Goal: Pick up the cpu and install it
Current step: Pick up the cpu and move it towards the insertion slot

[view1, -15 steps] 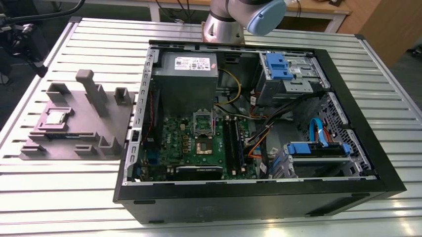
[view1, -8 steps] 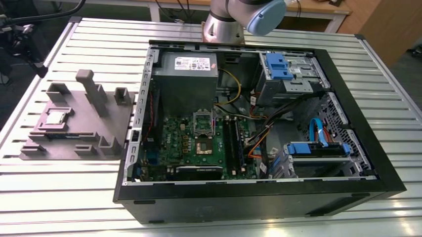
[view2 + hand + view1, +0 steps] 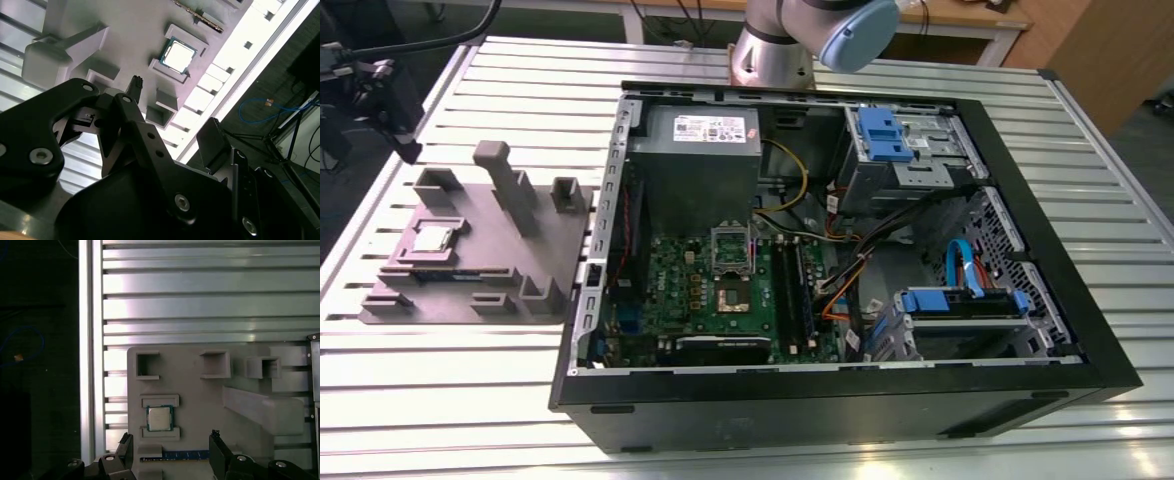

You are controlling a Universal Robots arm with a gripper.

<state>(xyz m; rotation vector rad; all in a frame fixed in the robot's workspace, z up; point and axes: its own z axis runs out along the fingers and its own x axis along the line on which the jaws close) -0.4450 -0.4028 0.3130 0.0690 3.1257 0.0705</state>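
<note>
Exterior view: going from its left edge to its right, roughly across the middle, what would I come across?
The cpu on its grey holder → the motherboard inside the open computer case → orange cables → blue drive bracket.

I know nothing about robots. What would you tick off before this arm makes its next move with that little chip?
1. The cpu lies flat in its recess on the grey tray: ok.
2. Nothing lies on top of the cpu: ok.
3. The gripper is open and holds nothing: ok.
4. In the first wrist view the cpu sits roughly in line with the gap between the fingers: ok.
5. The gripper's height above the cpu: still too high to grip it.
6. In the exterior view the socket on the motherboard looks uncovered, with its bracket raised: ok.
</note>
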